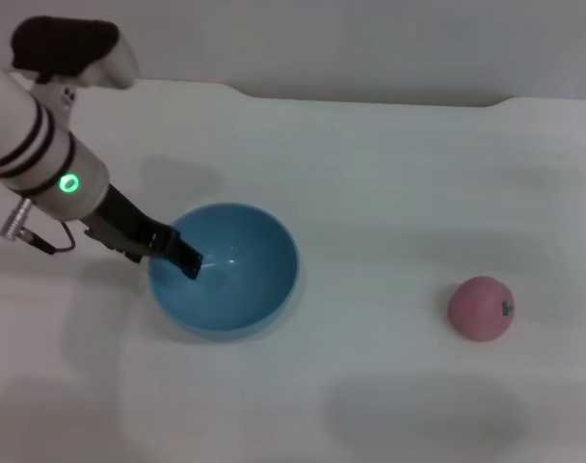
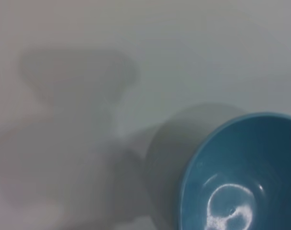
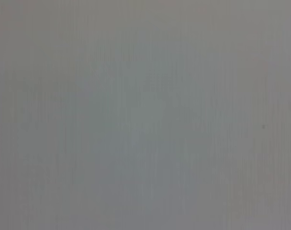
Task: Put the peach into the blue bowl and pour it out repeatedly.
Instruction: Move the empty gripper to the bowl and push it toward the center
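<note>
Here, peach [image 1: 481, 309] stem mark facing right, blue bowl [image 1: 237, 289] upright, left gripper [image 1: 177, 254] at rim

Blue bowl [image 1: 237, 275] upright, empty; pink peach [image 1: 481, 309] on table, well apart to its right.

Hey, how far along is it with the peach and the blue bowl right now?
The peach lies on the white table, well to the right of the blue bowl, which stands upright and empty. So either a pour is done or nothing has started. In hand: the left gripper is at the bowl's left rim. Left: putting the peach in and pouring.
</note>
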`<action>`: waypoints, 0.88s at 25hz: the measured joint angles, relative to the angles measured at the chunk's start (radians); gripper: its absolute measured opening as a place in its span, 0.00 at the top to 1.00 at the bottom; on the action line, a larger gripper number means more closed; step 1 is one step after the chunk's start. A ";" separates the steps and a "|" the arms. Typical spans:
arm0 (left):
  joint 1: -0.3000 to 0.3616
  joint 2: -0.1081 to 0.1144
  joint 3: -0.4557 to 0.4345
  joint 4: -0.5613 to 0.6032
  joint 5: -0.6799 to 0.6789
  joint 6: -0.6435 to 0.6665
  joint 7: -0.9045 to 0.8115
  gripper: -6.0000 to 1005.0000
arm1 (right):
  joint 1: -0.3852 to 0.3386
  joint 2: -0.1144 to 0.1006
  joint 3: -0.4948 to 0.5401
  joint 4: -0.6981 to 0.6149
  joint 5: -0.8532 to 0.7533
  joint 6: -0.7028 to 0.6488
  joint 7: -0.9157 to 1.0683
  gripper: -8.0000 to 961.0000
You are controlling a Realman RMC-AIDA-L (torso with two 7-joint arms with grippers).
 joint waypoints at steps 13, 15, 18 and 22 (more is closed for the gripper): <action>-0.036 -0.002 0.014 -0.127 -0.007 -0.069 0.007 0.18 | 0.000 0.000 0.000 0.000 0.000 0.000 0.000 0.32; -0.041 -0.002 0.014 -0.152 -0.007 -0.076 0.007 0.18 | -0.001 0.000 0.000 0.000 0.000 -0.001 0.000 0.32; -0.049 -0.002 0.014 -0.181 -0.007 -0.084 0.007 0.18 | -0.003 0.000 0.000 0.000 0.000 -0.002 0.000 0.32; -0.050 -0.002 0.014 -0.194 -0.007 -0.094 0.007 0.31 | -0.003 0.000 0.000 0.000 0.000 -0.004 0.000 0.32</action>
